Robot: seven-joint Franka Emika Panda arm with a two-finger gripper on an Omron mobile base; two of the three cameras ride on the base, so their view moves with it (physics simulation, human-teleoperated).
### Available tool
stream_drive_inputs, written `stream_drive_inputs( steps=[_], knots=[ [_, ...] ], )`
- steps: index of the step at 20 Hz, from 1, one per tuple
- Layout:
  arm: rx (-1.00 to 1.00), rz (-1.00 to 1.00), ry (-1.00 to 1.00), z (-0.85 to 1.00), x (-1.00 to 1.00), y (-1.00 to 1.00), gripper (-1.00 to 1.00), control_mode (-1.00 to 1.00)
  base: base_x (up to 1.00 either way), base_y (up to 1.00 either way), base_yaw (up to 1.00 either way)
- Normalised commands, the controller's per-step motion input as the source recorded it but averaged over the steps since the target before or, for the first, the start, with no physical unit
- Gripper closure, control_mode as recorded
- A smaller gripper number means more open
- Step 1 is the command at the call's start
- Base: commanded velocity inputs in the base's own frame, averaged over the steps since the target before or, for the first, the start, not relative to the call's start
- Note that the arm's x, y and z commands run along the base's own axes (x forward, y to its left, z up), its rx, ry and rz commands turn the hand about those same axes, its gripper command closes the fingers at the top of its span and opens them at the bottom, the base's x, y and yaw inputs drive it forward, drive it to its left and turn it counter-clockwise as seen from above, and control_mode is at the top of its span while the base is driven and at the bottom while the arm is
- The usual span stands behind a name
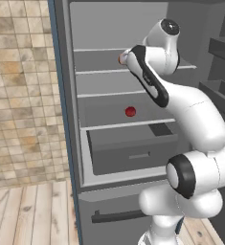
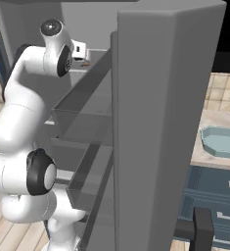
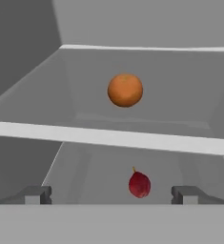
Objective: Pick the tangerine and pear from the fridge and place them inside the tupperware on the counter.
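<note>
Beige tiled wall (image 1: 18, 95), pale wood plank floor (image 1: 32, 215), dark blue drawers (image 2: 214, 201).

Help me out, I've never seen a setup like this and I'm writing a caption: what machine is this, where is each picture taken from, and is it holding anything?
It is a white robot arm reaching into an open fridge in a rendered kitchen. Two pictures come from cameras behind the arm, to its left and right. The third comes from a camera on the hand, looking along the gripper, whose two dark fingertips stand wide apart at the bottom with nothing between them, so it holds nothing.

In the hand view, the tangerine sits on an upper shelf and the pear on the shelf below; the left base view shows the pear too. In the right base view, past the fridge door, the tupperware sits on the counter; what shows of it looks empty.
</note>
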Motion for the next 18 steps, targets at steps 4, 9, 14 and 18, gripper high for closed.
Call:
stream_drive_inputs(
  steps=[4,9,14,18],
  knots=[
    [0.0,0.0,0.0,-0.02,0.48,0.0,-1.0,-1.0,0.0,0.0,0.0],
    [-0.01,0.0,0.0,-0.13,0.36,0.0,-1.0,-1.0,0.0,0.0,0.0],
    [-0.01,0.0,0.0,-0.17,0.37,0.0,-1.0,-1.0,0.0,0.0,0.0],
    [-0.01,0.0,0.0,-0.13,0.46,0.0,-1.0,-1.0,0.0,0.0,0.0]
  ],
)
